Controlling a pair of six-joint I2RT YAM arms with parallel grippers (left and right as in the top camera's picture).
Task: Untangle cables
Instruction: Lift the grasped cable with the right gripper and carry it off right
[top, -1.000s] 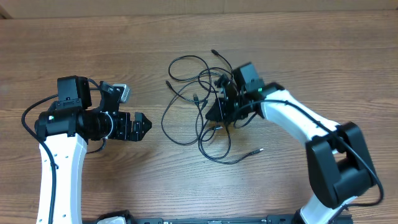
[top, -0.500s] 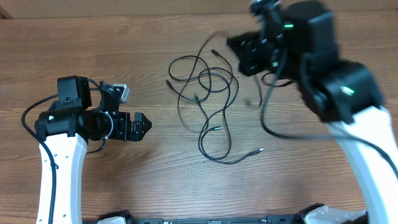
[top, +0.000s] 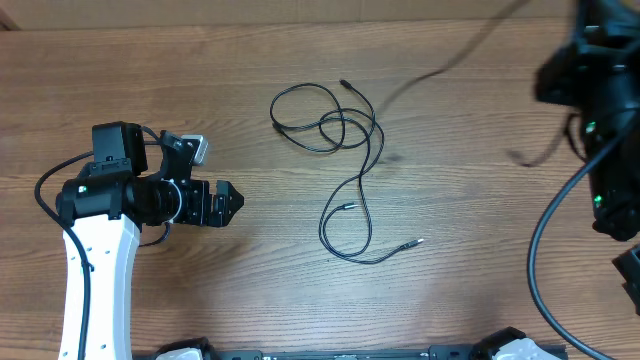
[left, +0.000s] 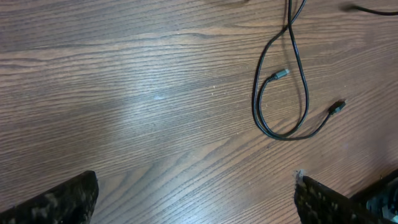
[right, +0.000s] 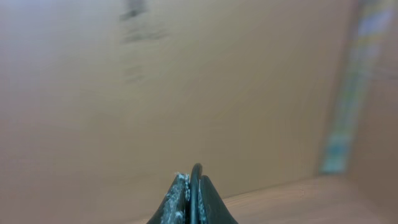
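From above, shows the cables (top: 344, 124) looped in the middle of the table (top: 200, 60), bare wood all round, the left gripper (top: 230, 198) well off to the left with fingers apart, and one blurry raised strand (top: 450, 60) running to the right arm (top: 600, 130) at the right edge. From the left wrist, shows a loop near the top right corner. From the right wrist, shows the right gripper (right: 191, 199) pinched tight on that strand.
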